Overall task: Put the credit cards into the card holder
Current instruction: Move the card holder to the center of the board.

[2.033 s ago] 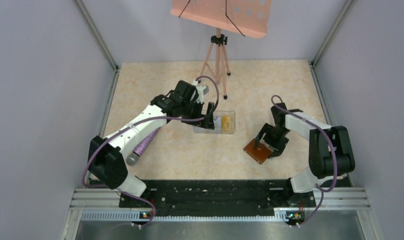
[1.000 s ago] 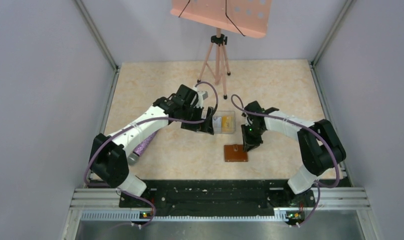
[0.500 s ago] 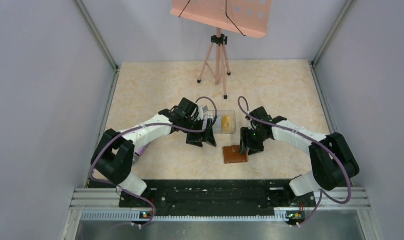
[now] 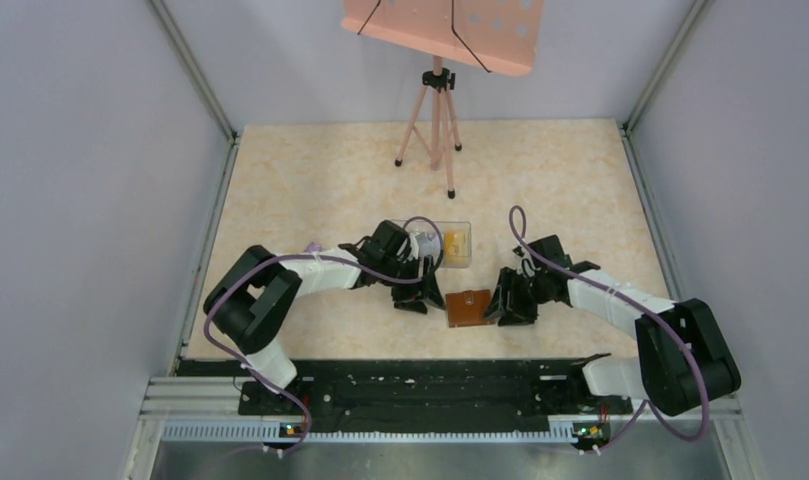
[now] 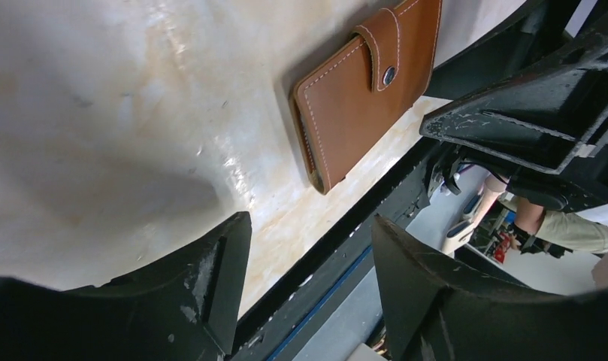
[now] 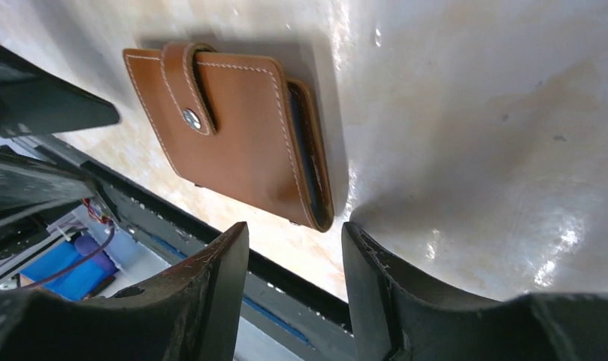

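Now low over the table (image 4: 310, 190) with both grippers, one at each side of the wallet (image 4: 470, 306). Left gripper (image 4: 425, 298): fingers (image 5: 203, 286) apart, nothing between them, released. Right gripper (image 4: 500, 305): likewise, fingers (image 6: 210, 301) parted and bare, gripping nothing.

Wallet: lies flat on the table between the two tools, just right of the left one and just left of the right one. Cannot tell from above whether it touches either. Stays closed, snap tab buttoned over the front. From the left wrist, sits ahead of the fingertips and off to the right. From the right wrist, sits ahead and off to the left, open edge toward that gripper.

Orange card (image 4: 457, 243): apart from the wallet, inside the clear box (image 4: 466, 262), just beyond the left gripper. Farther beyond both tools, a tripod (image 4: 435, 130).
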### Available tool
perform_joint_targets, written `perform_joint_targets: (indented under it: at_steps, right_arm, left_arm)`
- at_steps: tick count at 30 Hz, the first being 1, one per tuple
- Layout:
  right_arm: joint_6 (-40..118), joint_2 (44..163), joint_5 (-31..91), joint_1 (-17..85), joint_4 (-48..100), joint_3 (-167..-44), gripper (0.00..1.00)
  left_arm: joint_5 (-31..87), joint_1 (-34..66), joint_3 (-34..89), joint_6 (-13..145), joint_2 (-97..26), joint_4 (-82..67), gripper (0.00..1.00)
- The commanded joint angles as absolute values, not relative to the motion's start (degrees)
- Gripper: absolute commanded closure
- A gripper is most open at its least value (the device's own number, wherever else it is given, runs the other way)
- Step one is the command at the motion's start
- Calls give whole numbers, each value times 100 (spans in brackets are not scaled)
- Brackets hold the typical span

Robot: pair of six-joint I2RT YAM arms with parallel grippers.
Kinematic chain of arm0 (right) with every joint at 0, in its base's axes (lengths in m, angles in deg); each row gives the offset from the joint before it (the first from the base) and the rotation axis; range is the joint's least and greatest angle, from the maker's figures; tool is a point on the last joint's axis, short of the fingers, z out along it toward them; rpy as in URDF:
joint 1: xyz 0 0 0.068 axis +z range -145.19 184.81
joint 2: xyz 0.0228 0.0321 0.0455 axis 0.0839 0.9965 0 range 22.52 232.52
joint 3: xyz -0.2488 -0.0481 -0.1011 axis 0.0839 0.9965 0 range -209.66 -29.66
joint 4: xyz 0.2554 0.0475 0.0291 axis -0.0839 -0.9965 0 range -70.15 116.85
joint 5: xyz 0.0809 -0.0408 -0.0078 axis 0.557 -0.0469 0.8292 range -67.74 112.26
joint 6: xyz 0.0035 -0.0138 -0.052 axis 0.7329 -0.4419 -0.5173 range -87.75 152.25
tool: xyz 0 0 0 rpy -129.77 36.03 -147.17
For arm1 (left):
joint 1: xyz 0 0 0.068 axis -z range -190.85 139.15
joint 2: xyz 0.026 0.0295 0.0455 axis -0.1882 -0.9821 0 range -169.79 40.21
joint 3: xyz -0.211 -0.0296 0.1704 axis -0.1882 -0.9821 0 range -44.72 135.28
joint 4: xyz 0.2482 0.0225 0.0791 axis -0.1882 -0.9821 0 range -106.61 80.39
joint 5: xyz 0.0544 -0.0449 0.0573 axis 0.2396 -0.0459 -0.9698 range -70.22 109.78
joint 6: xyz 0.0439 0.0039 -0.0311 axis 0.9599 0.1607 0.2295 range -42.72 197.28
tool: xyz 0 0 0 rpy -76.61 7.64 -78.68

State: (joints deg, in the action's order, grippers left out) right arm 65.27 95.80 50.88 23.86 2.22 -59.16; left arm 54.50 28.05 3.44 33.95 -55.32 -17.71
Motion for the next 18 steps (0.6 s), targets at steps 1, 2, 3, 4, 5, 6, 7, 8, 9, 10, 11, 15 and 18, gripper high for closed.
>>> perform_joint_targets:
  at_steps: [1,2,3,4,5,6,7,8,9,10,11,15,18]
  right_arm:
    - [6469,9562,5181,2345,775,-5929,51]
    - [6440,9614,5157,2347,822,-5980,51]
    - [6392,9687,5115,2350,837,-6038,51]
    - [6336,9755,5059,2352,839,-6099,51]
    - [6292,9830,4994,2345,832,-6143,51]
    - [6242,9896,4951,2352,849,-6188,51]
    - [6222,9971,4951,2350,888,-6230,51]
    - [6208,10043,4970,2353,942,-6270,52]
    - [6234,10104,5041,2353,1015,-6293,52]
    - [6293,10157,5134,2357,1128,-6309,53]
    - [6367,10202,5204,2370,1224,-6319,53]
    - [6689,10310,5062,2549,1087,-6551,53]
    - [6737,10324,4537,2721,580,-6991,53]
  left_arm:
    - [5532,3011,475,3056,-5868,-1007,35]
    - [5549,3026,489,3022,-5949,-875,37]
    - [5560,3035,510,3006,-6039,-812,38]
    - [5576,3037,517,2999,-6107,-784,39]
    - [5573,3037,531,3018,-6176,-790,39]
    - [5592,3037,560,3078,-6236,-841,39]
    - [5641,3044,613,3147,-6312,-908,39]
    - [5673,3038,688,3249,-6385,-1089,40]
    - [5711,3037,774,3377,-6446,-1246,40]
    - [5766,3037,842,3461,-6498,-1349,41]
    - [5833,3038,924,3572,-6528,-1480,41]
    - [5697,2994,1486,4209,-6556,-2508,40]
    - [5269,2994,1697,4683,-6378,-3228,35]
